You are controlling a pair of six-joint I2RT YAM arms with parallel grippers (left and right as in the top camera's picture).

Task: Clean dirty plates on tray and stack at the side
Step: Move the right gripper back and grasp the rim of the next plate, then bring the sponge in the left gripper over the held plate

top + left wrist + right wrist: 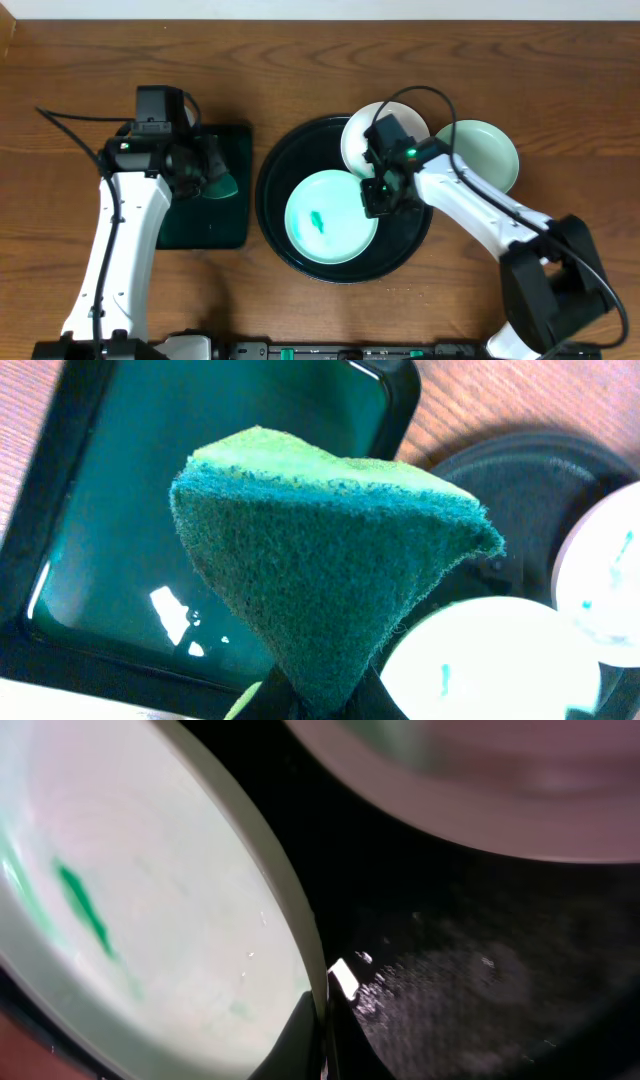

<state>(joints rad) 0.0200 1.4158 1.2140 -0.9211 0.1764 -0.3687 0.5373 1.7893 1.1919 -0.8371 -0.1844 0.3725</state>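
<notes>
Left gripper (320,702): fingers closed tight on a green sponge (320,550), scouring face toward the wrist camera, held above the rectangular tray (200,225), whose floor looks teal and wet. Right gripper (320,1045): fingers nearly together astride the right rim of the smeared plate (330,217), one finger inside the rim and one outside, apparently pinching it. Smeared plate is pale mint with a teal streak near its middle and lies inside the round tray (272,190), left of centre. White plate (358,140) sits at the round tray's far-right edge, overlapping the rim. Pale green plate (490,155) rests on the table (320,60), just beside the round tray on its right
</notes>
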